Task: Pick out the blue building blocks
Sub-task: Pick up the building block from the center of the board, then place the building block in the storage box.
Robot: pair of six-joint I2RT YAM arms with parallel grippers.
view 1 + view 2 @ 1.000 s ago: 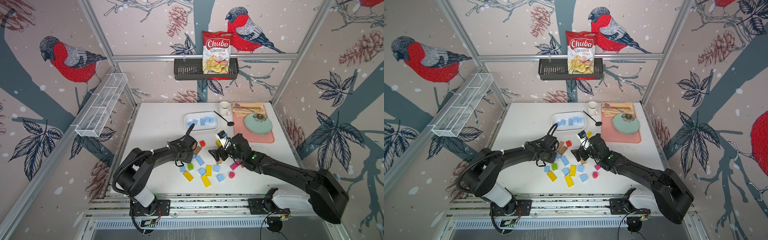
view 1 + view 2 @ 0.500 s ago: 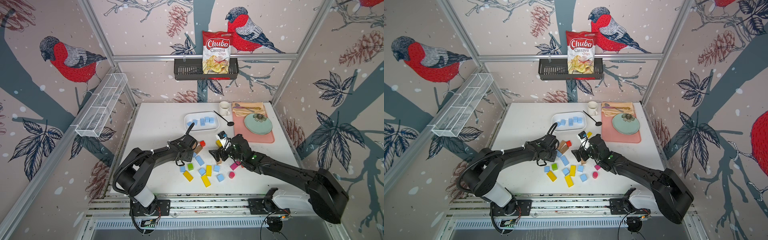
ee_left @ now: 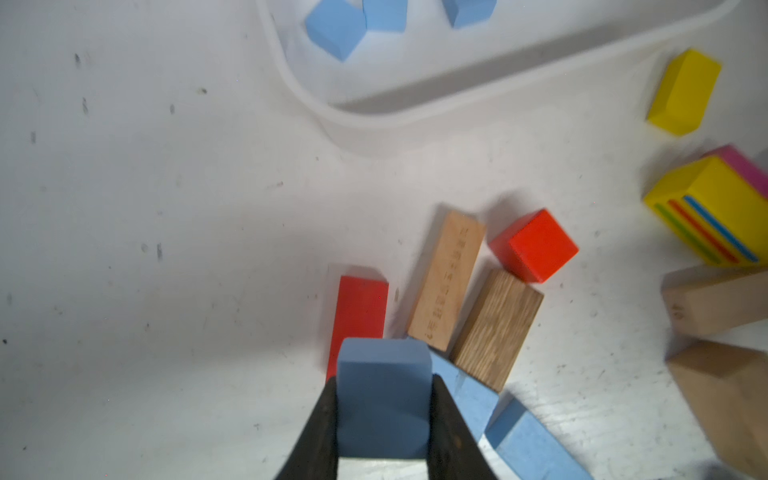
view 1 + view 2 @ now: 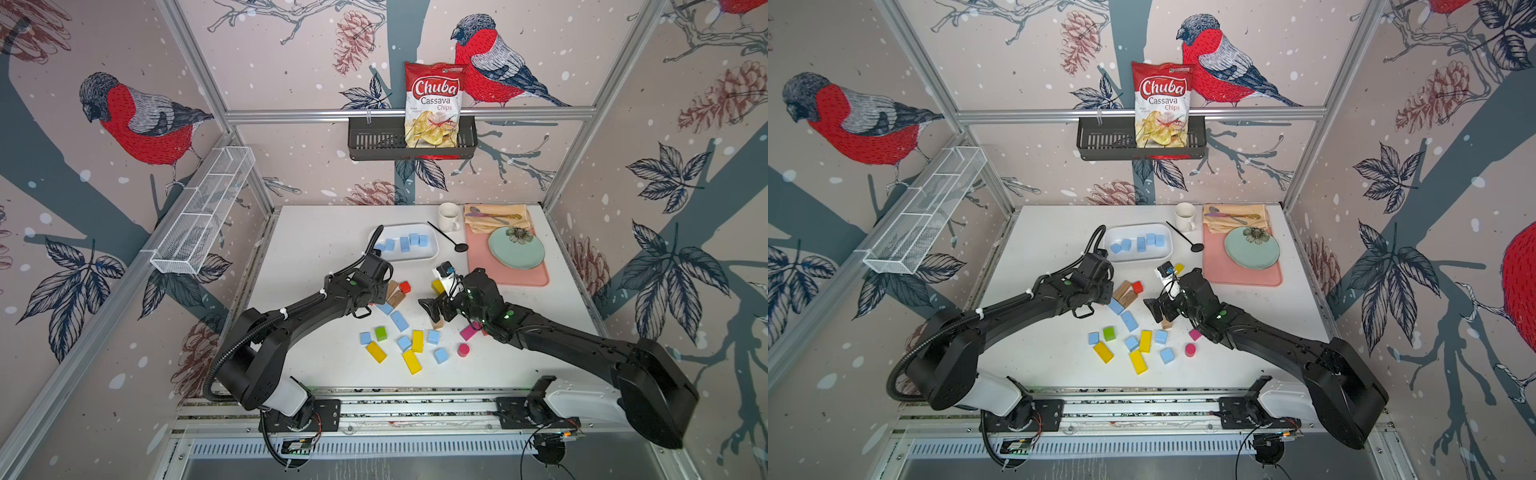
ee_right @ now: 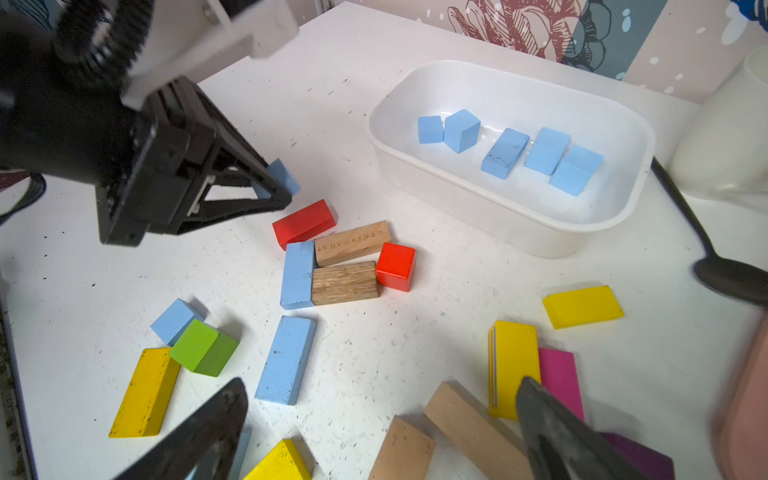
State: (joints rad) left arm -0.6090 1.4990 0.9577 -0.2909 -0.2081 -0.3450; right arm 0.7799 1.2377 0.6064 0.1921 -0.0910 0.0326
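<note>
My left gripper [image 3: 382,384] is shut on a blue building block [image 3: 382,399], a small cube held low over the table beside a flat red block [image 3: 361,307]. The right wrist view shows the same grip [image 5: 276,187]. Several blue building blocks [image 4: 405,243] lie in the white tray [image 4: 432,254], seen also in the right wrist view [image 5: 507,151]. More lie loose on the table: two bars [image 5: 286,359] [image 5: 297,274] and cubes [image 4: 441,355] [image 4: 365,338]. My right gripper [image 5: 382,390] stands wide open above tan blocks [image 5: 469,428], holding nothing.
Yellow [image 4: 411,361], green [image 4: 380,333], red [image 4: 404,286], pink [image 4: 468,332] and tan [image 4: 395,297] blocks lie among the blue ones. A pink mat [image 4: 515,276] with a teal plate [image 4: 516,248], a mug [image 4: 449,216] and a black spoon [image 4: 451,241] lie at the back right.
</note>
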